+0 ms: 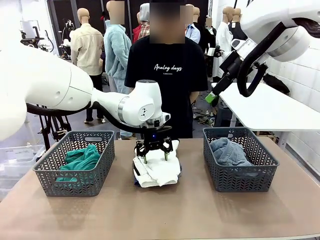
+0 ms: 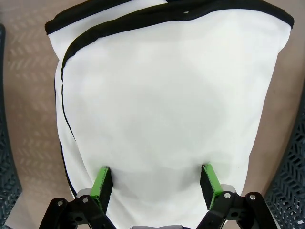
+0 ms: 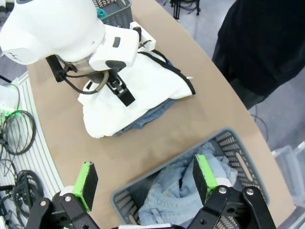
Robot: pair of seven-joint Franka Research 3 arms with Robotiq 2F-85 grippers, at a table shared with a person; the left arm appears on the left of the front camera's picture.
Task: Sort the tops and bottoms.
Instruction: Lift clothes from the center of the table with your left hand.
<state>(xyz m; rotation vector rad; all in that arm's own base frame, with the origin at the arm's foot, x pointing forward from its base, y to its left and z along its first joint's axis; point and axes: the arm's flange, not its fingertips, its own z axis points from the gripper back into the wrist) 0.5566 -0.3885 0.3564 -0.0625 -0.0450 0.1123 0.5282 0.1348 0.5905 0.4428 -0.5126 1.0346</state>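
1. The left gripper [image 1: 154, 150] is set straight down on the white garment [image 2: 167, 95], jaws spread wide, green pads touching the cloth, nothing pinched yet.
2. The white garment is found folded at the middle of the table [image 1: 175, 215], between the two baskets, with a darker denim piece [image 3: 147, 114] showing beneath it.
3. The teal top [image 1: 80, 160] is kept in the left basket [image 1: 75, 185] and pale denim [image 1: 227, 152] in the right basket [image 1: 240, 182], so the left basket is judged the goal.
4. A thick fold of white cloth alone should be gathered as the jaws close; the denim beneath should be left lying.
5. The lift should be carried high enough that trailing cloth clears the basket rim.
6. The right gripper [image 3: 143, 179] is held wide and empty above the right basket and should be kept out of that path.
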